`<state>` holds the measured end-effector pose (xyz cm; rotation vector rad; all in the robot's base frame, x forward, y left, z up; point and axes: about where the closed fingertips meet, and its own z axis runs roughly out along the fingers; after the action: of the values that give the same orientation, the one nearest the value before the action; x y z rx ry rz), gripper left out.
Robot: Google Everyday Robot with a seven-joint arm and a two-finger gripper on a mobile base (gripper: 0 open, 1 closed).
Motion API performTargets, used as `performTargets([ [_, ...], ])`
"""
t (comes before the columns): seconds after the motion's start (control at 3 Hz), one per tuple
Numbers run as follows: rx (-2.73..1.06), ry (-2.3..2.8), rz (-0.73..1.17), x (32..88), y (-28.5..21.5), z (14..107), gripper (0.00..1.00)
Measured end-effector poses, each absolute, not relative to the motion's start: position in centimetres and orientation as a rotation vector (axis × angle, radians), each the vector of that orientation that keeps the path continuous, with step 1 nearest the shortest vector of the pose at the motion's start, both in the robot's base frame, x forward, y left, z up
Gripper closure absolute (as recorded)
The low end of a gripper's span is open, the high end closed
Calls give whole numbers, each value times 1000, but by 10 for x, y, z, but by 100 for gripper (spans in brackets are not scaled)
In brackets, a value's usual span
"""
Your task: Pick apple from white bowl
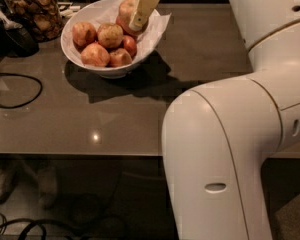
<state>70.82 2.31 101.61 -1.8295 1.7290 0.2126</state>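
The white bowl (108, 71) stands at the table's back left, lined with crinkled white paper (157, 25). It holds several reddish apples (110, 35). My gripper (131, 19) comes down from the top edge over the bowl's back right part. Its pale yellow finger (143, 6) lies against the front of the apple (124, 8), a pale orange-pink one that sits higher than the others. The gripper is shut on this apple. The second finger is hidden behind the apple.
A glass jar (34, 10) of brown snacks stands left of the bowl, with a dark object (12, 38) in front of it. A black cable (21, 92) loops on the brown table (200, 54) at left. My own white arm (230, 154) fills the right side.
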Motion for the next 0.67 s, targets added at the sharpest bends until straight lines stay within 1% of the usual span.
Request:
performTargets([
  [0.67,-1904,1555,247,654,51,1074,100],
])
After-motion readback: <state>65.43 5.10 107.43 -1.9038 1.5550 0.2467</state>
